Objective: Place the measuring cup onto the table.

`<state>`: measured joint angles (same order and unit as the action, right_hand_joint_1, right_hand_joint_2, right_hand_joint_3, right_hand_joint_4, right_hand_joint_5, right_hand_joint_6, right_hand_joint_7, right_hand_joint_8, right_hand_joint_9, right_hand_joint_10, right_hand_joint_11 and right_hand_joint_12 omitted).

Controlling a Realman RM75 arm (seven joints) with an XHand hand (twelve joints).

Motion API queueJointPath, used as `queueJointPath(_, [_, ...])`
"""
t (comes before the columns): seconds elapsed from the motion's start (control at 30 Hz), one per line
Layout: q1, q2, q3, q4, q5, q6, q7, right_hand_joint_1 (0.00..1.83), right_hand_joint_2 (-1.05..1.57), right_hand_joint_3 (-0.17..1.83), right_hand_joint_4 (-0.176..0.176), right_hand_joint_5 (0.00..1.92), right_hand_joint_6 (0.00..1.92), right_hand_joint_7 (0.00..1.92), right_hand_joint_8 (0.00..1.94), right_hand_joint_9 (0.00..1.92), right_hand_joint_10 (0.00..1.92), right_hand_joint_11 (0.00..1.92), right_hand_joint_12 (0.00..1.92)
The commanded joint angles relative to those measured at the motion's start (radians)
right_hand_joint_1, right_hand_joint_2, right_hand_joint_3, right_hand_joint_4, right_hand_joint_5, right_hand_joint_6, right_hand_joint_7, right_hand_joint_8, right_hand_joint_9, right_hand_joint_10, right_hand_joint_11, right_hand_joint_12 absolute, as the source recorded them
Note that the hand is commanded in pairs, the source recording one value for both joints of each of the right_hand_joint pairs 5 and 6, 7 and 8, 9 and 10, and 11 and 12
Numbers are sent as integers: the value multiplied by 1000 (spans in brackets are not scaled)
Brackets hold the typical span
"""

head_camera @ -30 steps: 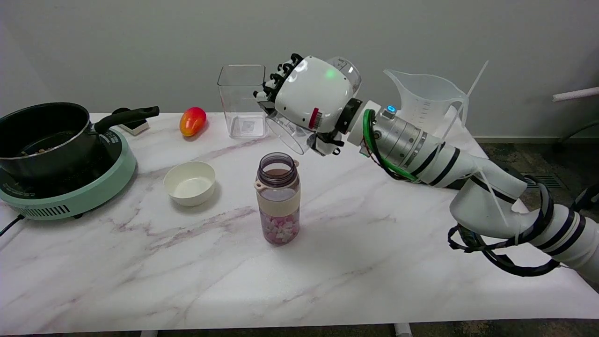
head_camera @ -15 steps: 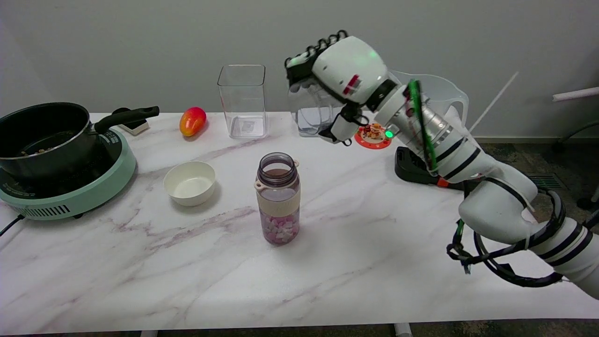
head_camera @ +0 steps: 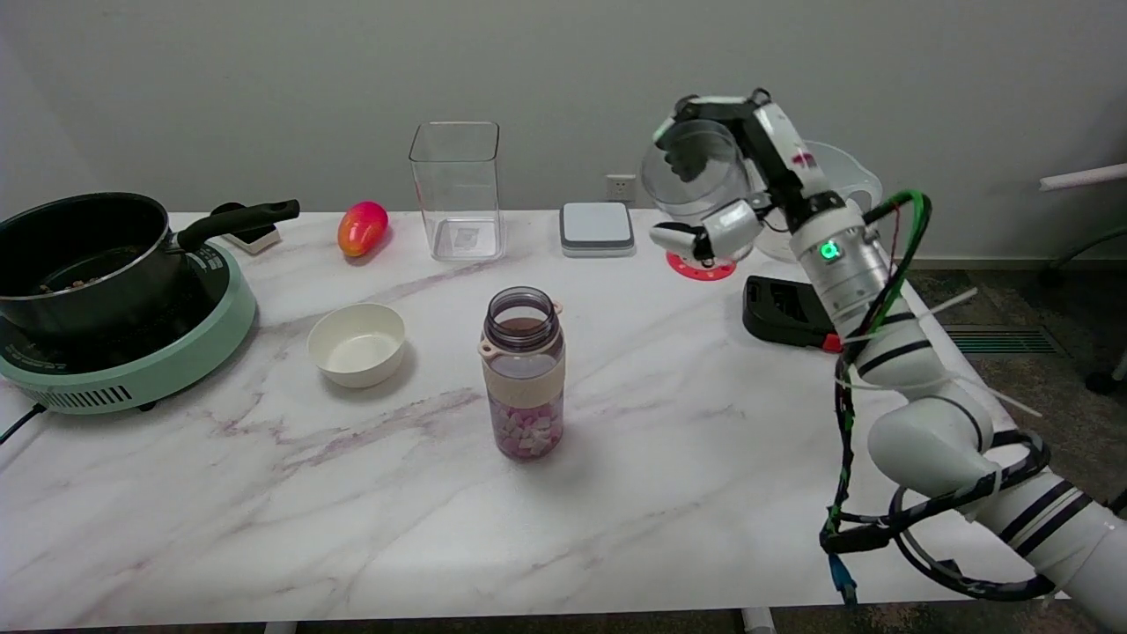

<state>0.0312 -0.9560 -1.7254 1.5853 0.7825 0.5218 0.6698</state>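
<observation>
My right hand (head_camera: 748, 180) holds a small clear measuring cup (head_camera: 696, 172) in the air above the table's far right part, over a red round coaster (head_camera: 700, 266). The cup stands roughly upright with its mouth tipped a little toward the camera, fingers wrapped around its back and the thumb under its front. It looks empty. The white arm reaches up to it from the lower right. A clear bottle (head_camera: 524, 374) with pink and white pieces in its bottom stands open at the table's middle.
A tall clear square container (head_camera: 456, 189), a mango (head_camera: 362, 227) and a small grey scale (head_camera: 597, 229) line the back. A white bowl (head_camera: 357, 344) and a pot on a green cooker (head_camera: 114, 291) sit left. A black device (head_camera: 784, 313) and a large clear jug (head_camera: 845, 189) are right.
My right hand has swung the measuring cup from its tipped pose above the bottle rightward and turned it upright, ending over the red coaster. The scale and black device have come into sight.
</observation>
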Motion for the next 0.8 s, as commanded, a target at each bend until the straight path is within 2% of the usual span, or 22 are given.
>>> queueJointPath(0.03, [73, -49, -211, -558, 209, 304, 630, 1508, 465, 1007, 0, 1134, 1134, 1319, 1319, 1217, 1217, 1037, 1037])
queueJointPath(0.13, [148, -62, -261, -624, 177, 279, 633, 1479, 661, 861, 0, 1212, 1212, 1372, 1372, 1257, 1257, 1092, 1092])
queueJointPath(0.23, [238, -99, -304, -712, 134, 254, 658, 1473, 699, 826, 0, 1221, 1221, 1377, 1377, 1263, 1263, 1100, 1100])
queueJointPath(0.47, [421, -197, -316, -992, -134, 316, 898, 1485, 734, 811, 0, 1223, 1223, 1387, 1387, 1272, 1272, 1108, 1108])
queueJointPath(0.8, [427, -242, -313, -984, -161, 326, 918, 1477, 821, 755, 0, 1265, 1265, 1410, 1410, 1296, 1296, 1133, 1133])
